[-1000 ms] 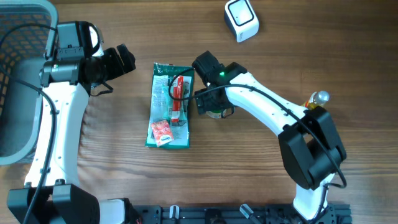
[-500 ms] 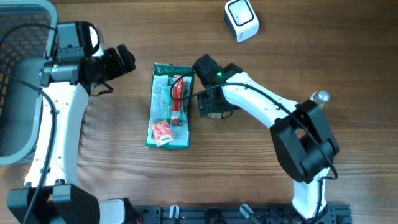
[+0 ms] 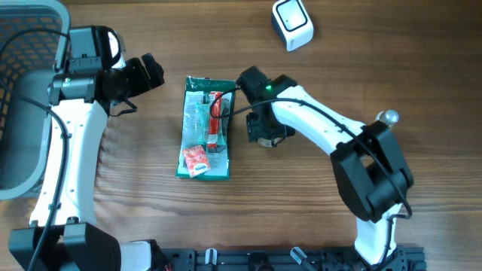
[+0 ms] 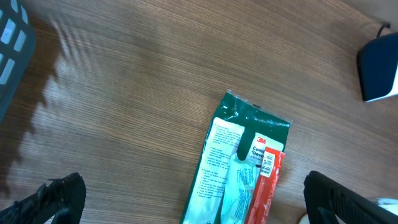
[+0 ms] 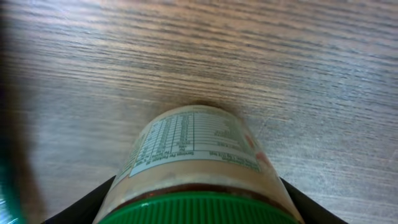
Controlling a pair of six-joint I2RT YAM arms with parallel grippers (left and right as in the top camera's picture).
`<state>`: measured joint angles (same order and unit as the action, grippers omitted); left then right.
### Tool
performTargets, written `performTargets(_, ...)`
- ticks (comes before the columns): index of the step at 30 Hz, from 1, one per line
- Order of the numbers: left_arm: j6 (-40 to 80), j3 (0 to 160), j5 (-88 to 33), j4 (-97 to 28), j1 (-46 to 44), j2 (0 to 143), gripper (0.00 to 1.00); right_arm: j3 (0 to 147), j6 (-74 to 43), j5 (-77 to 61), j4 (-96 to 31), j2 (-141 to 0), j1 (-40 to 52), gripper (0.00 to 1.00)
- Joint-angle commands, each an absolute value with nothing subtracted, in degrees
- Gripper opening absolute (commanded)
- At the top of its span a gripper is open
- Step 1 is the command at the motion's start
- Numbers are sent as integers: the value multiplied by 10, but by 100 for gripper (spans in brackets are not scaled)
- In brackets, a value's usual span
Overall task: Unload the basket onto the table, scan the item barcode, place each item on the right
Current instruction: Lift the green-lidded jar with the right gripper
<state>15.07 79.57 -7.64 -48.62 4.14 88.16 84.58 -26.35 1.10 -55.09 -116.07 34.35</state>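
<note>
A jar (image 5: 198, 152) with a green lid and a white nutrition label fills the right wrist view, lying between my right gripper's (image 5: 196, 208) black fingers (image 5: 93, 202), which press on both of its sides. From overhead, the right gripper (image 3: 263, 129) covers the jar, just right of the green packet (image 3: 205, 128). The white scanner (image 3: 292, 23) sits at the back of the table. My left gripper (image 3: 151, 71) hovers wide open to the left of the packet (image 4: 239, 168), holding nothing.
A grey basket (image 3: 22, 90) stands at the left edge. A small bottle with a silver cap (image 3: 387, 118) pokes out beside the right arm's elbow. A dark object (image 4: 379, 68) shows at the right edge of the left wrist view.
The right gripper has narrowed onto the jar and shifted slightly right and toward the front. The left arm and the packet have not moved.
</note>
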Motion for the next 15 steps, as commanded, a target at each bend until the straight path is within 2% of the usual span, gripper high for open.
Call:
performTargets(1, 139, 803, -83, -485, 44, 880, 100, 858, -270, -70, -555, -1075, 325, 68)
performTargets(15, 139, 803, -83, -485, 44, 880, 100, 858, -222, -126, -656, -1001, 305, 66)
